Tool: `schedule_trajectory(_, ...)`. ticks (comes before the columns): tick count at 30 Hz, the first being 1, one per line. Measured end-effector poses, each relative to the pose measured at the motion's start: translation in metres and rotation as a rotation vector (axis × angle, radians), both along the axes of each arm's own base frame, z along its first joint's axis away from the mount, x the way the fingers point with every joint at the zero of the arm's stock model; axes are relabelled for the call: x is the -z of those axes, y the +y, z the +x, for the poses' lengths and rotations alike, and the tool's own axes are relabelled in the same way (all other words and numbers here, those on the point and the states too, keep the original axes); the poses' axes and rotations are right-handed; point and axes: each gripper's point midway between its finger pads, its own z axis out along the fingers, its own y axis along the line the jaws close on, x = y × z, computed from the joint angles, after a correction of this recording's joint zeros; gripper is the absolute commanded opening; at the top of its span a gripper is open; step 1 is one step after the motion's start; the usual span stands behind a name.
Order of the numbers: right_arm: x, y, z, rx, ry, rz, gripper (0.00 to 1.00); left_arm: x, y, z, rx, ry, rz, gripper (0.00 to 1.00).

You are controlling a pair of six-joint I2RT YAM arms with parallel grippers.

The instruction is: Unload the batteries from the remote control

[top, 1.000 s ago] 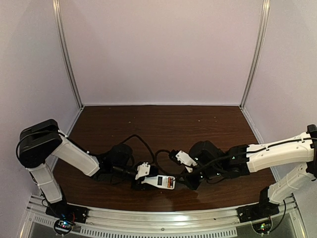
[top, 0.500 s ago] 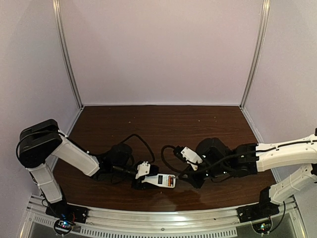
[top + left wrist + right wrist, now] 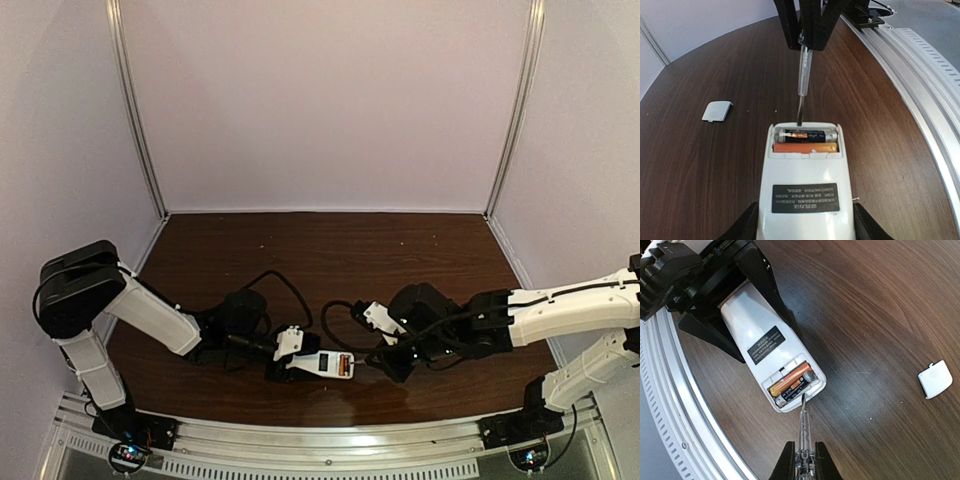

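Two white-shelled arms with black joints and trailing black cables.
The left arm (image 3: 150,315) and right arm (image 3: 565,310) wear boxy white link covers between bulky, rounded black joint housings; thin black cables (image 3: 290,285) loop out near the wrists, and small coloured lights glow at the black bases (image 3: 515,428). The left pincer (image 3: 804,215) and right pincer (image 3: 802,449) have matte black, angular fingers (image 3: 788,462).

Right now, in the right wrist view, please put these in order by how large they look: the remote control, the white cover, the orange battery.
1. Remote control: clearly largest.
2. White cover and orange battery: too close to rank. The battery looks longer but narrower.
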Motion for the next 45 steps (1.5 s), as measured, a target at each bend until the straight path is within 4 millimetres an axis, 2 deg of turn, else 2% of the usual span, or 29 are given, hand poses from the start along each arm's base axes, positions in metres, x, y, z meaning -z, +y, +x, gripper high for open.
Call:
schedule_trajectory(23, 0.009, 0.009, 0.003, -0.026, -0.007, -0.03, 0.0, 0.001, 0.0, 0.0, 0.001, 0.001, 0.001, 0.0)
schedule_trajectory(33, -0.002, 0.017, -0.001, -0.056, -0.001, 0.022, 0.0, 0.001, 0.0, 0.0, 0.001, 0.001, 0.001, 0.0)
schedule_trajectory(45, -0.004, 0.023, -0.009, -0.083, 0.009, 0.044, 0.0, 0.001, 0.0, 0.0, 0.001, 0.001, 0.001, 0.0)
